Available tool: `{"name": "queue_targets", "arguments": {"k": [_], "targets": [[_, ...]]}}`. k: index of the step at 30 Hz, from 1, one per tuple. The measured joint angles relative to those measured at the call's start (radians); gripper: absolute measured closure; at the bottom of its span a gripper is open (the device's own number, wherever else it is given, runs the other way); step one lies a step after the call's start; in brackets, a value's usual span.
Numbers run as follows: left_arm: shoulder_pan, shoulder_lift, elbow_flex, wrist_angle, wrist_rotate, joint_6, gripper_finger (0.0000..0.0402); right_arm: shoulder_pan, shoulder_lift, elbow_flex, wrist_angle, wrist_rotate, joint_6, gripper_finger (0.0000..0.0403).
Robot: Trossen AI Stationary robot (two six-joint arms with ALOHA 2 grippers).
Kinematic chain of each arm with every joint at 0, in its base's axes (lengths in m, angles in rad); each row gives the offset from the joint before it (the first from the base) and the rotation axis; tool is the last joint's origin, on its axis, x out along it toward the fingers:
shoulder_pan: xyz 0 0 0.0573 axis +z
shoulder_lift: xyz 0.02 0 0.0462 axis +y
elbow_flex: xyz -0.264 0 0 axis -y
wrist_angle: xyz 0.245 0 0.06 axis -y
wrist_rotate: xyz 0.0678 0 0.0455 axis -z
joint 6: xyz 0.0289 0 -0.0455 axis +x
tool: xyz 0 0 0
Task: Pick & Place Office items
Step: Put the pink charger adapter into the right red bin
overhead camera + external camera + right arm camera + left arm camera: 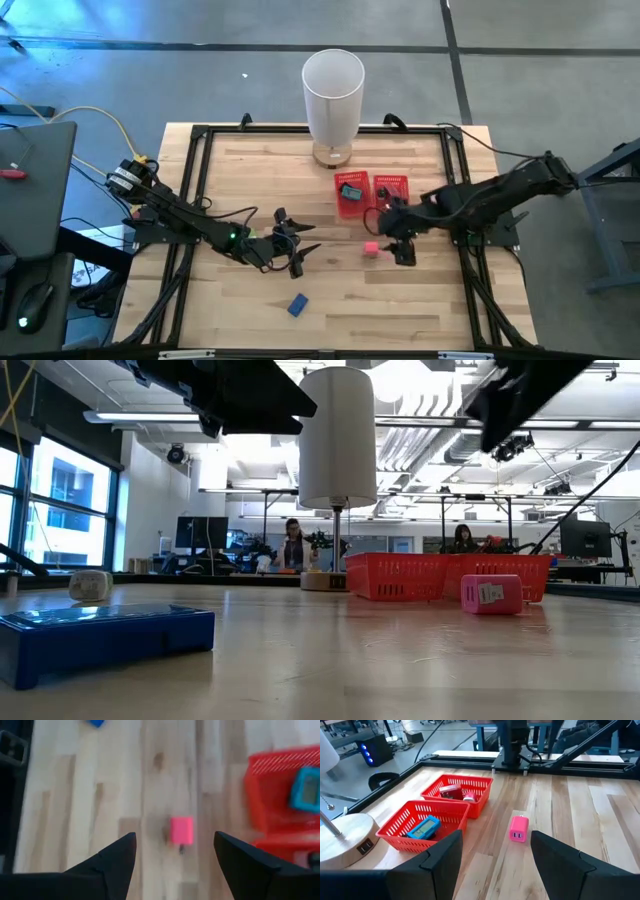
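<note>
**A:** Nearest the table's front edge?

**B:** A small blue piece [297, 305], lying alone on the wooden table [440, 310], well apart from both arms.

**A:** Farther in?

**B:** A pink piece [181, 830], flat on the wood, near the red mesh trays [400, 827] but outside them. Right gripper [175, 836] poised over it, fingers spread wide, nothing held. Pink piece framed between them in the wrist view, no contact.

**A:** And the left side?

**B:** Left gripper [496, 834] hovering near the table's middle, facing the pink piece and the trays. Fingers apart and empty. Apparently waiting.

**A:** Beyond that?

**B:** Two separate trays: a teal piece [422, 827] in one, a red piece [452, 791] in the other. Behind the trays, a tall white cylinder [333, 85] on a round wooden base. Past the table, in the low view, an open workroom with people far off.

**A:** Step in hand?

**B:** Probably the approach to the pink piece. Sorting partly done, with at least two pieces left on the wood.

**A:** Next move?

**B:** Likely a straight descent of the right gripper until the fingers flank the piece. Then a gentle close, a lift, and a short carry over a tray wall. Worth keeping centred: a small, smooth body, easy to nudge aside with one finger.
</note>
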Motion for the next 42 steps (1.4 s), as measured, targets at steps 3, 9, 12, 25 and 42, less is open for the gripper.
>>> {"name": "queue_targets", "arguments": {"k": [3,9,12,25,42], "targets": [[0.0,0.0,0.0,-0.003,0.0,-0.001,0.0175,0.054,-0.004,-0.005,-0.023,-0.001,0.053,0.0148],[0.0,0.0,0.0,-0.001,0.0,-0.002,0.0175,0.158,-0.004,-0.039,-0.015,0.105,0.119,0.0148],[0.0,0.0,0.0,-0.003,0.0,-0.002,0.0175,0.194,-0.003,-0.067,-0.013,0.15,0.154,0.0148],[0.0,0.0,0.0,-0.005,0.0,-0.004,0.0175,0.232,-0.003,-0.176,0.065,0.173,0.312,0.0148],[0.0,0.0,0.0,-0.005,0.0,-0.004,0.0175,0.329,-0.003,-0.481,0.44,0.176,0.557,0.0148]]}}
